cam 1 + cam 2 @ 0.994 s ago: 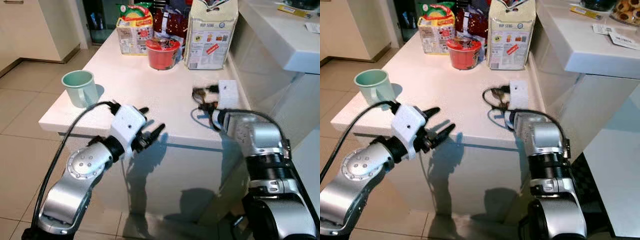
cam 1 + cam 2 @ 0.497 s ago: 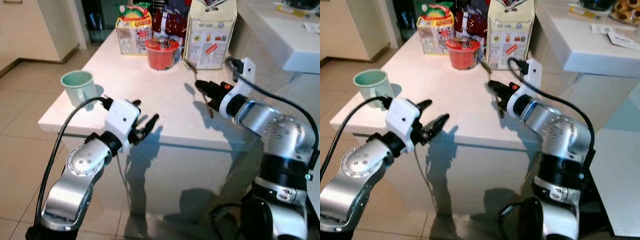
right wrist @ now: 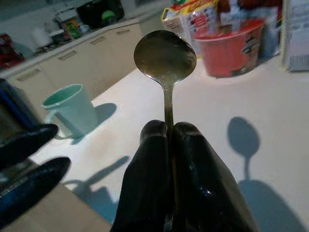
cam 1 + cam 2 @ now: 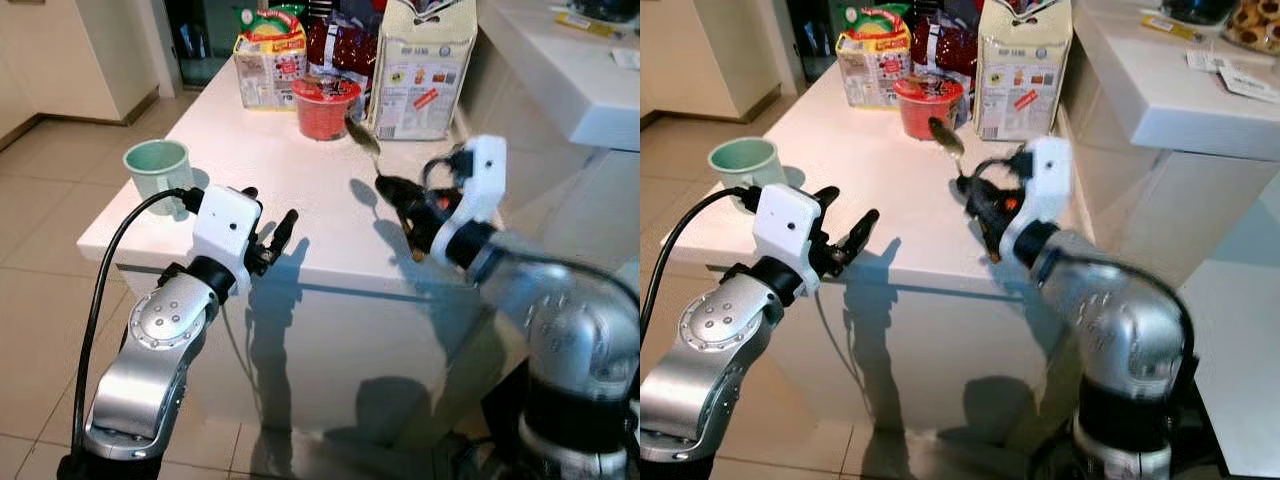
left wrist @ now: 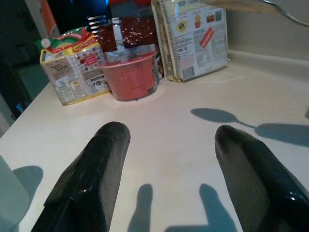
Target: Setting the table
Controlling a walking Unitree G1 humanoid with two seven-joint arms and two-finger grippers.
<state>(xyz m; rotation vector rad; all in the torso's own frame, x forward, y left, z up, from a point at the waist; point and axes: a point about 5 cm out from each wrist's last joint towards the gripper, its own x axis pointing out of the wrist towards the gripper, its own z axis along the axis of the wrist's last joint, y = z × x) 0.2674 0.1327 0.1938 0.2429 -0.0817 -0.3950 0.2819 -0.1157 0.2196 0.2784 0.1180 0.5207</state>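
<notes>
Two fingers of the right hand (image 3: 171,140) pinch a spoon (image 3: 165,58) (bowl raised) above the table (image 4: 280,190).

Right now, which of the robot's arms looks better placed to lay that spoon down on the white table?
The right. Its right gripper is shut on the spoon and holds it above the table. The left gripper is open, holds nothing, and hangs at the table's near edge by the green mug.

I see a glossy white rectangular counter (image 4: 290,190) over pale beige floor tiles (image 4: 40,290), cream cabinet doors (image 4: 60,50) beyond, and a higher white ledge (image 4: 560,70) catching bright light.
</notes>
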